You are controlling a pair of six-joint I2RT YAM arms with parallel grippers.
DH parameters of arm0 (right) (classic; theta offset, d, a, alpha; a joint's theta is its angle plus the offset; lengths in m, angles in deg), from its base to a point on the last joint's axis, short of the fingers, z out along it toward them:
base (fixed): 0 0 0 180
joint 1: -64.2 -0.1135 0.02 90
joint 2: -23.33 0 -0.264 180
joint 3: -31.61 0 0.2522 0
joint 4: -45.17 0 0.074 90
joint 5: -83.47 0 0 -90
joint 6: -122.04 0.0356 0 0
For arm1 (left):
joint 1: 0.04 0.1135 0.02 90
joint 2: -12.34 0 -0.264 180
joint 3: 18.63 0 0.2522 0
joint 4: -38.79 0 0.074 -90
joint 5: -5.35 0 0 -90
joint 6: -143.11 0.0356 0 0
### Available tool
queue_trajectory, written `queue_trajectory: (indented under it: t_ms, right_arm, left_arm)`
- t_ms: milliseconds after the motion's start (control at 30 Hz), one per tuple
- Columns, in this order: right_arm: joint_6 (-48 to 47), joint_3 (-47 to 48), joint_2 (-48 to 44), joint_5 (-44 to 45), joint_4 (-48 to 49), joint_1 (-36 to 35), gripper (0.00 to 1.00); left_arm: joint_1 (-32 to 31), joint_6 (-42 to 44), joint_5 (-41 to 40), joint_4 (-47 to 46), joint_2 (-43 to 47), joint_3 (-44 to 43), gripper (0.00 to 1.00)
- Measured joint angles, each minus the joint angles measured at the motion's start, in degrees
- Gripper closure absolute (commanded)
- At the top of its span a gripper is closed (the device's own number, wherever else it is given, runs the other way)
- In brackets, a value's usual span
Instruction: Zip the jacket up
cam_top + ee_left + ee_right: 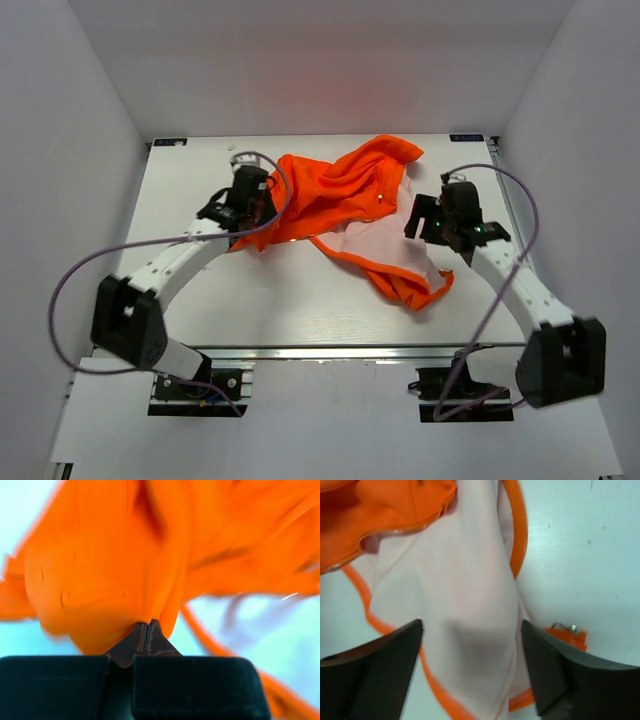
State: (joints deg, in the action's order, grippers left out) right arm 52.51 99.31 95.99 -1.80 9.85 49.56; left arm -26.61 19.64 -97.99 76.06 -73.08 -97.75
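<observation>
The bright orange jacket lies crumpled in the middle of the white table, its pale pink lining turned up on the right side. My left gripper is at the jacket's left edge; in the left wrist view its jaws are shut on a fold of orange fabric. My right gripper hovers at the jacket's right side, open and empty, above the pink lining. An orange hem edges the lining. A small metal zipper piece shows near the right finger.
White walls enclose the table at the back and on both sides. Purple cables loop from both arms. An orange sleeve or hem end lies toward the table's front.
</observation>
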Motion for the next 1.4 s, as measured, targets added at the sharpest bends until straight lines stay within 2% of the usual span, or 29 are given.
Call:
queue_trajectory:
  t_ms: [133,267,300,400,433,533,700,867,1000,1100,1233,1267,1300,1333,1400]
  right_arm:
    - [1.79,-8.28,-14.60,-3.43,-3.52,0.00,0.11]
    - [2.40,-13.27,-21.59,-5.33,-7.82,0.00,0.12]
    - [2.47,-14.32,-22.10,-5.81,-8.55,0.00,0.13]
    - [2.54,-17.11,-21.40,-8.52,-8.63,0.00,0.27]
    - [2.80,-18.14,-20.79,-9.79,-8.02,0.00,0.51]
    - [3.13,-20.13,-17.57,-12.85,-6.64,-0.02,1.00]
    - [2.47,-14.43,-16.37,-13.64,-8.85,0.00,1.00]
    - [0.00,6.23,-18.01,-11.63,-12.52,0.00,1.00]
    - [-2.82,17.53,-17.64,-19.47,-13.31,-0.15,1.00]
    - [-4.17,16.11,-17.42,-25.09,-14.08,-4.46,1.00]
    - [-4.17,5.51,-13.57,-28.26,-13.33,-18.10,1.00]
    - [-3.74,2.14,-11.47,-29.24,-12.09,-21.35,0.97]
    - [-3.37,-0.90,-9.62,-30.25,-10.82,-24.04,0.87]
    - [-2.95,-4.11,-7.78,-31.26,-9.53,-26.91,0.68]
    - [-2.32,-7.82,-4.94,-32.06,-9.66,-30.58,0.53]
  left_arm:
    - [0.13,-0.63,-6.67,0.31,10.21,-1.62,1.00]
    - [0.66,-1.11,-12.52,3.52,11.87,-6.05,1.00]
    - [0.85,-1.09,-13.46,4.02,11.82,-6.80,1.00]
    - [1.14,-1.01,-15.54,5.27,11.67,-8.39,1.00]
    - [1.20,-0.90,-16.09,5.66,11.45,-9.16,1.00]
    - [1.31,-0.50,-17.16,5.88,10.49,-11.80,1.00]
    - [1.42,1.01,-17.31,5.73,8.28,-16.61,1.00]
    - [1.57,3.10,-17.99,4.57,7.82,-19.58,1.00]
    - [1.86,4.57,-19.98,4.24,7.78,-21.75,1.00]
    - [2.45,5.11,-21.22,4.02,7.54,-22.23,1.00]
    - [3.85,5.22,-22.08,4.20,6.88,-22.23,1.00]
    - [4.28,5.20,-22.18,4.42,6.78,-22.23,1.00]
    - [4.70,5.18,-22.38,4.63,6.73,-22.23,1.00]
    - [5.14,5.11,-22.53,4.81,6.67,-22.23,1.00]
    - [6.19,4.81,-22.69,5.01,6.64,-22.05,1.00]
